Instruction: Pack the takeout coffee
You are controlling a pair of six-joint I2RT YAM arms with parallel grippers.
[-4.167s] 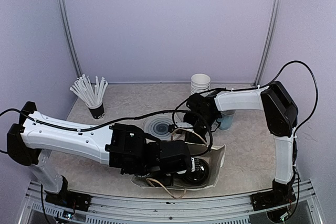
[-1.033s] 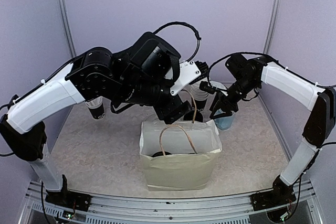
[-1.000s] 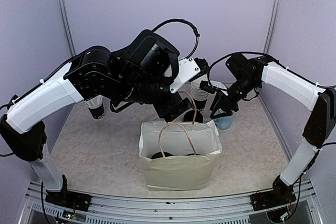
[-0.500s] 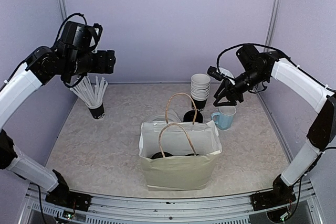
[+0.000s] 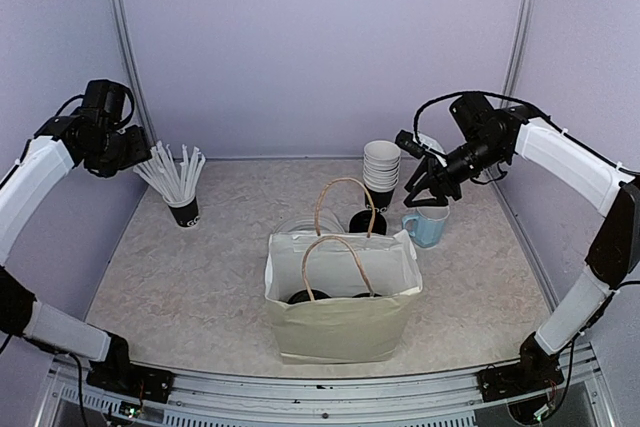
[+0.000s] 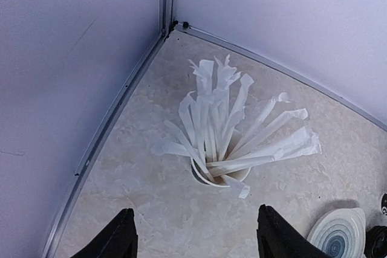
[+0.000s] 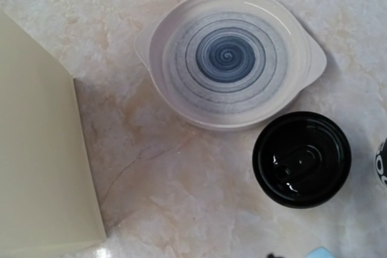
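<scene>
One takeout coffee (image 5: pixel 367 220), a black cup with a round black lid (image 7: pixel 302 159), stands on the table just behind the paper bag (image 5: pixel 343 297). Two dark round tops (image 5: pixel 305 296) show at the bottom of the upright bag. My right gripper (image 5: pixel 422 192) hangs above the blue mug, right of that coffee, jaws apart and nothing between them. Far to the left and high up, my left gripper (image 6: pixel 198 237) is open and empty over the black cup of white sticks (image 6: pixel 221 149).
A swirl-patterned plate (image 7: pixel 230 58) lies behind the bag, left of the coffee. A stack of white cups (image 5: pixel 381 162) and a light blue mug (image 5: pixel 428 225) stand at the back right. The stick cup (image 5: pixel 180 187) stands near the back left corner.
The bag, lying flat earlier, now stands upright. My left arm has swung from over the bag to the far left and up. My right gripper has lifted well up near the mug.
</scene>
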